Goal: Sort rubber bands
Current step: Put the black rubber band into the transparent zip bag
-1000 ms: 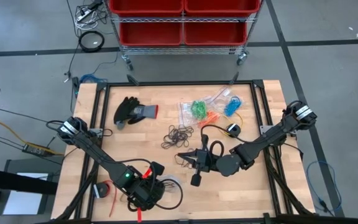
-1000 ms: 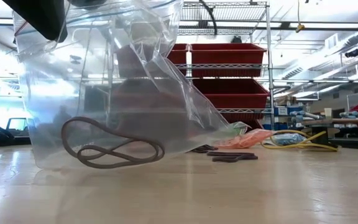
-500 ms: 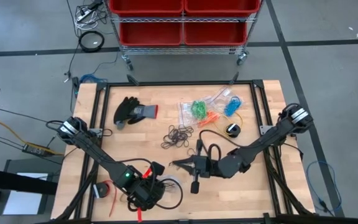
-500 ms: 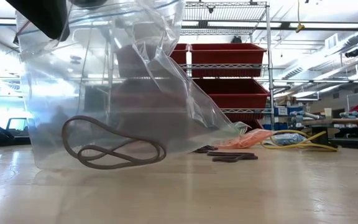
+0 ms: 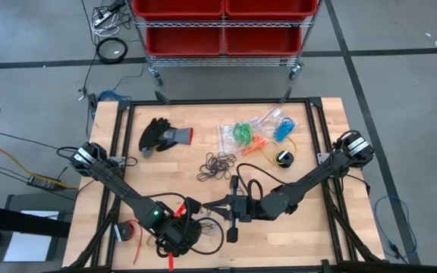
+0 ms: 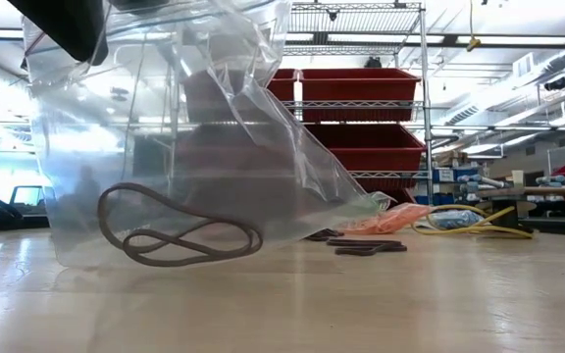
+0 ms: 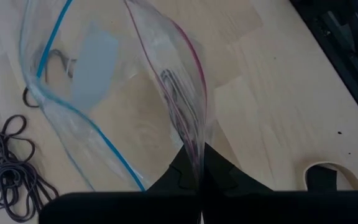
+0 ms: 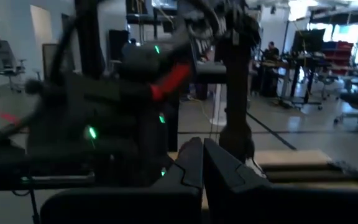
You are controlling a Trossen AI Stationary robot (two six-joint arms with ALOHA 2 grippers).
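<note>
No brand, label or readable writing shows on anything in these views.

The left end effector point(image 7: 201, 163) sits at the near edge of the desk point(image 5: 309, 235), its fingers pinched shut on the rim of a clear zip bag point(image 7: 114, 93) with a blue and a red seal strip. In the low view the bag point(image 6: 194, 137) stands held up from the desk with one dark rubber band point(image 6: 179, 237) lying looped inside it at the bottom.

The right end effector point(image 5: 209, 205) reaches across the middle of the desk toward the left arm, fingers closed and holding nothing that can be made out; its tip is beside the left arm's wrist, well above the bag's mouth.

A loose heap of dark rubber bands point(image 5: 218, 165) lies mid-desk, behind both end effectors. Farther back, near the far edge, more clear bags hold green bands point(image 5: 242, 133), orange bands point(image 5: 258, 142) and blue bands point(image 5: 283, 130). A black glove point(image 5: 162, 136) lies at the back left.

The desk's near right part is bare wood, and so is the strip along the right edge. A red bin rack point(image 5: 223, 26) stands beyond the far edge.
</note>
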